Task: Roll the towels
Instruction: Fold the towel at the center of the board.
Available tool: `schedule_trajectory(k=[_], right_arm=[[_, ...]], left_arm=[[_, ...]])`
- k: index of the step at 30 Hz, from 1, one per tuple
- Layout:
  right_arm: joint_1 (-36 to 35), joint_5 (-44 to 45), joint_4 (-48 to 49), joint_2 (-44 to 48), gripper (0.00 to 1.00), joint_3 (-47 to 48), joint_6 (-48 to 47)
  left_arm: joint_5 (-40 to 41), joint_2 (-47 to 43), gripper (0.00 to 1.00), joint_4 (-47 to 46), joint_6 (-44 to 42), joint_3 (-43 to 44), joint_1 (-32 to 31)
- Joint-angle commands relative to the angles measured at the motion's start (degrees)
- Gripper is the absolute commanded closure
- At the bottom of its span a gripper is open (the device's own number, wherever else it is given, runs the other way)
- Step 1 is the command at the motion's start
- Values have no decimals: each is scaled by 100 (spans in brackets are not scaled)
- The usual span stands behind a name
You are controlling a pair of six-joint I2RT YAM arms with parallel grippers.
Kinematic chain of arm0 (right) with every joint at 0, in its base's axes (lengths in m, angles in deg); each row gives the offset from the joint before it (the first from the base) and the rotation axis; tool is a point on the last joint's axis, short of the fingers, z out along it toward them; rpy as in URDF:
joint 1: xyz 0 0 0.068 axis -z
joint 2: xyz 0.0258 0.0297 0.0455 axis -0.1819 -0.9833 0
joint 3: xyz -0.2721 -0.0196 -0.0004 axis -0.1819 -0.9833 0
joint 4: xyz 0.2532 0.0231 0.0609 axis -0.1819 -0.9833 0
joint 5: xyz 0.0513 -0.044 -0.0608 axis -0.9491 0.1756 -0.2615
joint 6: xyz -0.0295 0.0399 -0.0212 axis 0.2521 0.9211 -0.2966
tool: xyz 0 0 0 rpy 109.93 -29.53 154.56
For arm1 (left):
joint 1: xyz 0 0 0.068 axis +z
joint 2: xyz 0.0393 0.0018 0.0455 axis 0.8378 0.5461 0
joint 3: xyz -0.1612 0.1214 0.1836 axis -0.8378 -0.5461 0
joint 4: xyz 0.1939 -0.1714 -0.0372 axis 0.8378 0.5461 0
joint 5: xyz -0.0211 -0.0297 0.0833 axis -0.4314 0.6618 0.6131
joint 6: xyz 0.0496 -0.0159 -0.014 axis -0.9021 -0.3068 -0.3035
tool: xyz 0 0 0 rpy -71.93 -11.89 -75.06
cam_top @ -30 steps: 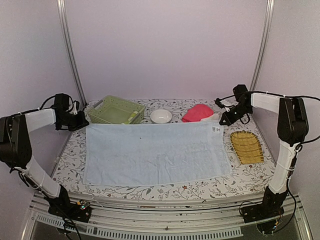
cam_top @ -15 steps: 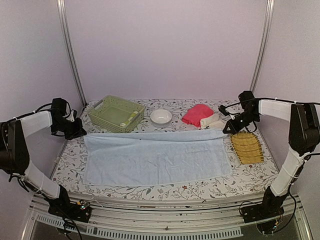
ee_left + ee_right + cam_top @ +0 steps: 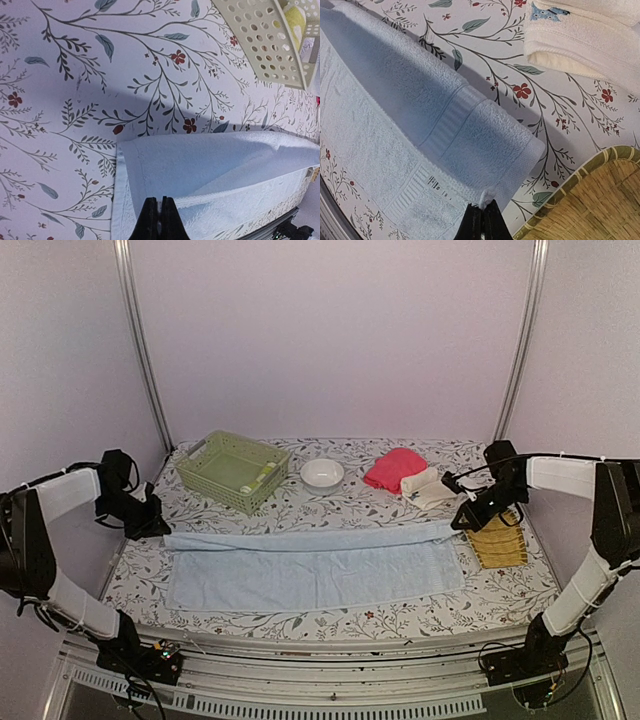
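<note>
Two grips: left jaws and right jaws each clamp a folded corner of pale blue towel [image 3: 315, 570]; cream towel [image 3: 580, 45] beyond right jaws.

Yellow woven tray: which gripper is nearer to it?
Right. The right gripper is beside the tray; the left gripper is at the blue towel's opposite end.

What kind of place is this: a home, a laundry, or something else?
Probably a robot test booth, not a home: plain walls with metal posts, two arms bolted to the table, a blue towel on it.
</note>
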Motion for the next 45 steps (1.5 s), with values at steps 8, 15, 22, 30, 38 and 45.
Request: schedule_trajectory(k=[8, 15, 22, 30, 38, 45], right_arm=[[56, -334, -168, 646, 97, -508, -452], [57, -452, -422, 778, 97, -773, -819], [56, -455, -648, 897, 97, -1082, -1210], [57, -512, -854, 1076, 97, -1333, -1569], [57, -687, -1191, 1207, 97, -1380, -1947], [59, -657, -1336, 1193, 96, -1462, -2251]], left_arm=[[52, -314, 100, 649, -163, -127, 67], [266, -583, 100, 853, -119, -296, 71], [127, -745, 100, 965, -38, -462, 57], [-17, -962, 100, 1212, 86, -678, -134], [361, -1103, 100, 1587, 280, -625, -417], [480, -1140, 100, 1673, 359, -638, -534]])
